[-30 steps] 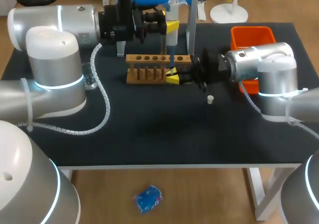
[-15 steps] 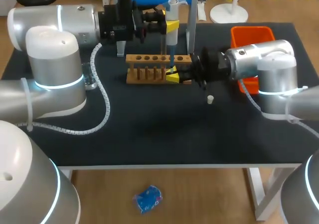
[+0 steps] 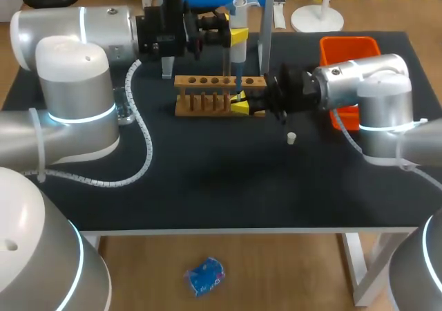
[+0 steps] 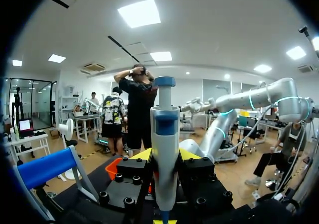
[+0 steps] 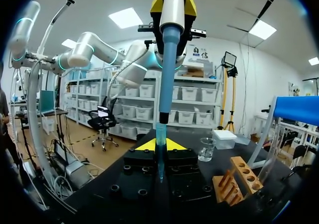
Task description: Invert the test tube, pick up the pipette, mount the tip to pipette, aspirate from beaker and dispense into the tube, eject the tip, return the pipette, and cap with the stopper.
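ok so from where I'm standing this is still fairly early, I'd say. The left gripper is clamped tight on the pipette, held upright in the upper middle of the head view above the wooden rack. The tip is just going onto it. The right gripper sits just off the right end of the rack, its fingers pinched in close on what looks like the pipette tip. The tip is thin and clear, so it's hard to make out. The pipette points straight down into that spot, so my guess is we're at the tip-mounting step. No idea if it's finished.

Still to do: aspirate from the beaker, dispense into the tube, eject the tip, put the pipette back, and cap the tube. The little white stopper lies loose on the mat, lower right of the right gripper. The beaker stands off beside the rack, untouched right now.

Versus a second ago, not much has changed. The right arm has crept a hair toward the upper left and the pipette looks to be in the same place.
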### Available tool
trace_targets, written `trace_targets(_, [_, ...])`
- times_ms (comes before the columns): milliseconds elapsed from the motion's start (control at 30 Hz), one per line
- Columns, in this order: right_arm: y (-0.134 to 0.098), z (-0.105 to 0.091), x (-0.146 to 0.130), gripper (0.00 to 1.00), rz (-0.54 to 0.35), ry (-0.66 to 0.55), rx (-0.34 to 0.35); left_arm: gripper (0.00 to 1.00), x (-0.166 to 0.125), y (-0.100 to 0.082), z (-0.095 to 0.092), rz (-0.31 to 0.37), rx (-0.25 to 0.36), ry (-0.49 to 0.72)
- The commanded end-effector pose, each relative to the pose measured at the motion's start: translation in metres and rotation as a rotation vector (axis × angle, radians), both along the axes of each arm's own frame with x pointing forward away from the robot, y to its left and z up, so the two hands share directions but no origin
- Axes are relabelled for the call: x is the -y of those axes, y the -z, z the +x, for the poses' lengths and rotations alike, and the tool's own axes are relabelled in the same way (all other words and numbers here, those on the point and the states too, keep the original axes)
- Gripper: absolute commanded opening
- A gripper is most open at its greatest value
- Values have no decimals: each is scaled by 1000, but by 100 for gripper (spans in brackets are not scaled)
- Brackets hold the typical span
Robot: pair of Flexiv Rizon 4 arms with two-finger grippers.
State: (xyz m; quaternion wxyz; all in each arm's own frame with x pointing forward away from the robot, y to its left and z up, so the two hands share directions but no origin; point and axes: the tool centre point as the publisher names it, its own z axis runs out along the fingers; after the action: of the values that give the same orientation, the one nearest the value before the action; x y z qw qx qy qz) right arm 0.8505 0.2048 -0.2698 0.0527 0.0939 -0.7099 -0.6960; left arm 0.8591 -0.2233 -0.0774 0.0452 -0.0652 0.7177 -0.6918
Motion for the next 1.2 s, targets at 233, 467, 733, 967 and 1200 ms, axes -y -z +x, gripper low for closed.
trace_targets(233, [-2,1,0,0,8,-4,-13,0,1,2,-1,-3,1,-4])
trace_targets(467, [-3,2,0,0,3,-5,16,0,1,2,-1,-3,1,-4])
trace_targets(733, [-7,1,0,0,15,0,48,0,1,2,-1,-3,1,-4])
trace_targets(967, [-8,3,-1,0,10,4,48,0,1,2,-1,-3,1,-4])
trace_targets(1200, [-5,5,-3,0,6,10,25,0,1,2,-1,-3,1,-4])
